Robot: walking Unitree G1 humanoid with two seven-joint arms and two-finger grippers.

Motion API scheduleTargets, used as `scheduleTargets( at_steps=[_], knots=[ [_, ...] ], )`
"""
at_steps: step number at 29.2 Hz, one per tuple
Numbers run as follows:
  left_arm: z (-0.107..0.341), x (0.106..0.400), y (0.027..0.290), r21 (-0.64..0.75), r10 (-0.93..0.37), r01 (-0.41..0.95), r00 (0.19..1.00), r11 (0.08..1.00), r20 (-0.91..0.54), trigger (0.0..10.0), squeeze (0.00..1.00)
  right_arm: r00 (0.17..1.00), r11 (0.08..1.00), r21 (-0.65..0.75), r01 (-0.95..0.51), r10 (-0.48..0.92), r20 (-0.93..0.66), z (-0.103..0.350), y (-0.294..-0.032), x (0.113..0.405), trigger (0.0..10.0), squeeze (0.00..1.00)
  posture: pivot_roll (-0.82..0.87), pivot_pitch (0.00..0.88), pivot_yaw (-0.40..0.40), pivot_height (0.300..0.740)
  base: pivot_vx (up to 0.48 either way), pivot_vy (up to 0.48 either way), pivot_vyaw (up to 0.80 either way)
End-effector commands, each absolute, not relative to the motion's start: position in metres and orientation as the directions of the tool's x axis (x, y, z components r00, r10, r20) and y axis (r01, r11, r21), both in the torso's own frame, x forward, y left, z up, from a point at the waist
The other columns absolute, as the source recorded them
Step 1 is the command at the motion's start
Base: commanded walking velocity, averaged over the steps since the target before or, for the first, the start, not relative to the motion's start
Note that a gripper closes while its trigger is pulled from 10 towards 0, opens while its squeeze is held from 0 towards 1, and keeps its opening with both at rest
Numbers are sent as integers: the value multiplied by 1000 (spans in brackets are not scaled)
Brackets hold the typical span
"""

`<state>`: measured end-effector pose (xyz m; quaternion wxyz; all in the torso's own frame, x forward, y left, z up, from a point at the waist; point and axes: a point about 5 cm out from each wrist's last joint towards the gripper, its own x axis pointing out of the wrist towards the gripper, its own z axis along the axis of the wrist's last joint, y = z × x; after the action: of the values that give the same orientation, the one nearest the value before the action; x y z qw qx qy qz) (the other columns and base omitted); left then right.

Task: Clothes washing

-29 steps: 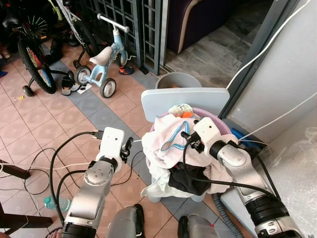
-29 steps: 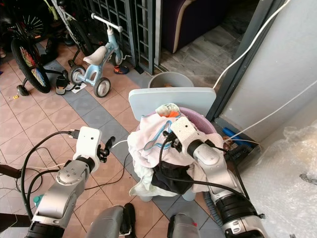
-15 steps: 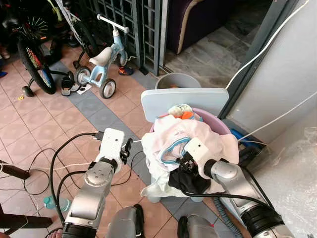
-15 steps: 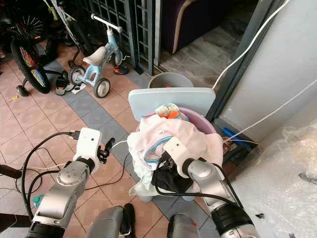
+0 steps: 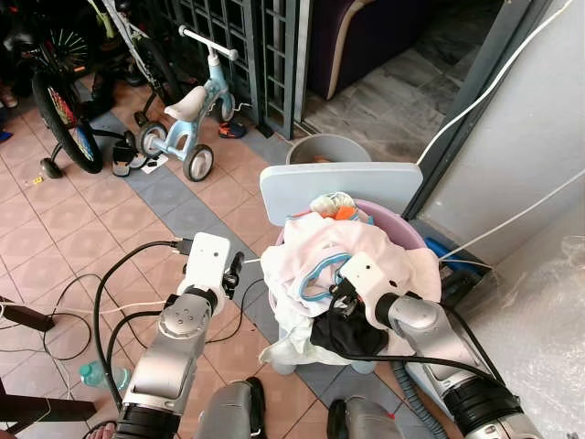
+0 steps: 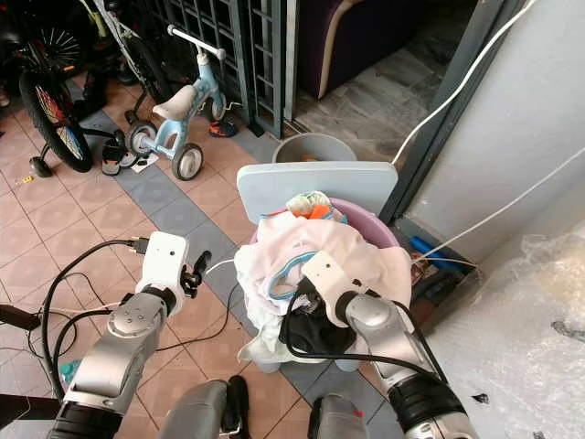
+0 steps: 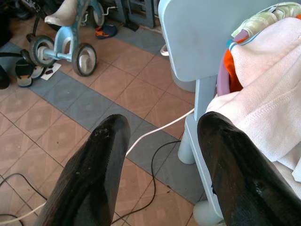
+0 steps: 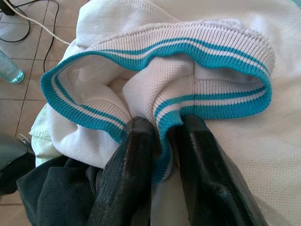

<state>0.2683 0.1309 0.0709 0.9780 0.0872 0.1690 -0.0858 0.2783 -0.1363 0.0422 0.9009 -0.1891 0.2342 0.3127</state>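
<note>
Out past the fingertips of the left gripper (image 7: 157, 155), a pale blue balance bike (image 5: 187, 110) is standing on the tiled floor (image 5: 82, 229), and a white cable (image 7: 155, 129) is trailing across the tiles just beyond them. The fingers (image 7: 94, 169) are spread wide apart, holding nothing, hovering beside the light blue chair (image 5: 338, 187). On that chair a purple basin (image 5: 407, 233) is sitting, heaped with laundry. At the front of the heap, the right gripper (image 8: 162, 136) is pinching the teal-striped collar of a white shirt (image 8: 225, 61) (its fingers nearly closed, the ribbed band squeezed between them). Just beside those fingers a dark garment (image 8: 51, 197) is hanging over the basin's near edge.
</note>
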Motion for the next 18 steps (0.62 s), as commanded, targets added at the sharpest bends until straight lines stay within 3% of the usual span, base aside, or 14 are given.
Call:
scheduleTargets(
  at_steps=[1, 6, 15, 18],
  knots=[
    [68, 268, 132, 144, -125, 187, 925, 972, -359, 10000, 0, 715, 756, -186, -628, 466, -521, 46, -137, 280, 0, 0, 3, 94, 9, 740, 0, 0, 0],
    [80, 272, 132, 167, -106, 152, 960, 974, -260, 10000, 0, 751, 803, -154, -575, 444, -488, 48, -140, 281, 0, 0, 2, 91, 7, 740, 0, 0, 0],
    [80, 275, 133, 150, -73, 113, 966, 982, -249, 10000, 0, 781, 839, -121, -531, 429, -455, 51, -140, 285, 0, 0, -9, 73, 3, 740, 0, 0, 0],
    [83, 278, 124, 129, -104, 136, 968, 982, -227, 10000, 0, 861, 880, -141, -453, 391, -326, 71, -140, 296, 0, 0, -9, 73, 1, 740, 0, 0, 0]
  ],
)
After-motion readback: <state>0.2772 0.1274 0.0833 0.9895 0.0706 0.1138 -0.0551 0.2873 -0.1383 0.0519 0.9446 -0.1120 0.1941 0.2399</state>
